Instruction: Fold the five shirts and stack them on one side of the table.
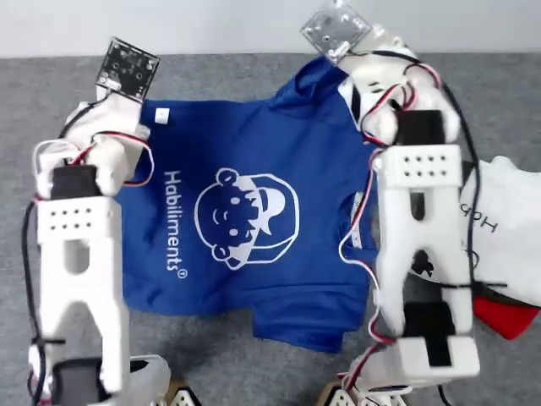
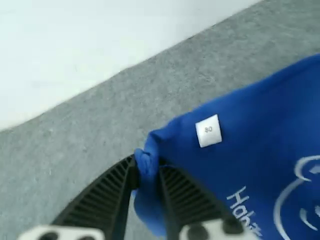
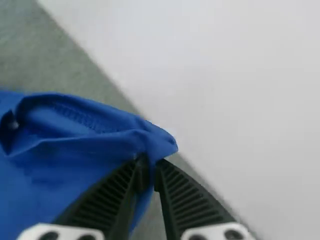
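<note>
Grey desk is carrying a blue shirt, which is lying print-up between your two arms. You are gripping its far edge at two points. Your left gripper is pinching the corner beside the white tag, its fingers pressing shut on a bunched fold. Your right gripper is pinching a hemmed corner, its fingers likewise clamping on cloth. A white shirt and a red shirt are lying heaped at the desk's right side, beside the right arm.

Left hand and right hand are clamped closed.
</note>
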Robot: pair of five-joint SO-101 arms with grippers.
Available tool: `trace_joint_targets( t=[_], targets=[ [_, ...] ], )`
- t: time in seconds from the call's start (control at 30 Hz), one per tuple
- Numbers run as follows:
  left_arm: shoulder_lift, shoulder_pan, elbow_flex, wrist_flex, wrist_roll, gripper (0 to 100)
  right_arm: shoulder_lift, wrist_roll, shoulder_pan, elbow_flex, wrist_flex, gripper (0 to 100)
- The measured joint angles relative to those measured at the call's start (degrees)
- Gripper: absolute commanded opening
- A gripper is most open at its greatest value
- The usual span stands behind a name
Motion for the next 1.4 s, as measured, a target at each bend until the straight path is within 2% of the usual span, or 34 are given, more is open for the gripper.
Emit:
trace_joint_targets(
  t=[0.17, 0.4, 0.63, 0.8, 1.0, 1.13, 1.4],
  targets=[
    [9.49, -2.11, -1.85, -8.44, 1.14, 0, 6.51, 0.00, -0.09, 0.00, -12.75, 1.1],
    [22.24, -2.37, -14.86, -10.02, 1.85, 0, 11.78, 0.00, -0.26, 0.09, -27.96, 1.0],
    [28.57, -2.37, -22.77, -8.62, 1.93, 0, 12.48, 0.00, -0.35, 0.62, -29.89, 1.0],
    [28.84, -2.37, -23.38, 0.79, 1.93, 0, 12.48, 0.00, -0.35, 0.62, -19.60, 1.0],
    [28.84, -2.37, -23.38, 14.86, 1.67, 0, 8.44, 0.00, -0.35, 0.62, 1.41, 1.0],
    [28.84, -2.46, -23.38, 23.12, -2.29, 0, 3.69, 0.00, -0.35, 0.62, 13.89, 1.0],
    [28.84, -3.78, -23.38, 32.97, -3.96, 0, -2.99, 0.09, -0.35, 0.62, 34.55, 1.1]
  ],
)
